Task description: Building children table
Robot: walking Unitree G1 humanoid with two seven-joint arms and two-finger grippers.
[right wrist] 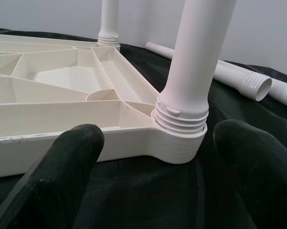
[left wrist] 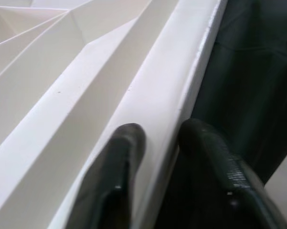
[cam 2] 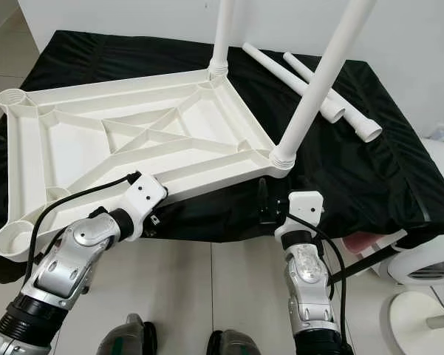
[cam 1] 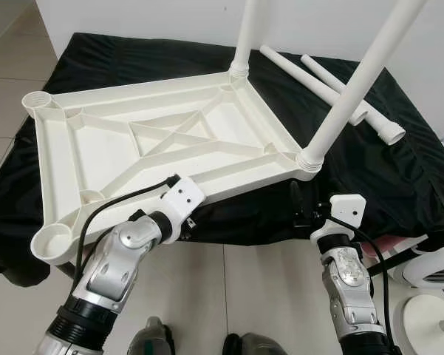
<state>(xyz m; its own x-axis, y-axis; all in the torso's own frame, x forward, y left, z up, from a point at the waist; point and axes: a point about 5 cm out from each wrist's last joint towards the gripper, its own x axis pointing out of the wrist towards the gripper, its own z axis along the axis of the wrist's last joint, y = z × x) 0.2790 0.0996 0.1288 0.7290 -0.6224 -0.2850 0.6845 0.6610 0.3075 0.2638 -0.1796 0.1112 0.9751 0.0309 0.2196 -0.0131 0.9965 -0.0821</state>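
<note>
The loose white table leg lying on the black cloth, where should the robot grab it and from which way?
Grip the nearer loose leg around its smooth round middle, coming down from above with fingers either side of the tube. It lies flat on the black cloth, so its sides are probably free. Avoid the threaded end, which must screw into an empty corner socket of the tabletop.

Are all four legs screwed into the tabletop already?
No. Only two legs stand in the upturned tabletop; two loose legs lie on the black cloth, and the near-left corner socket is empty.
</note>
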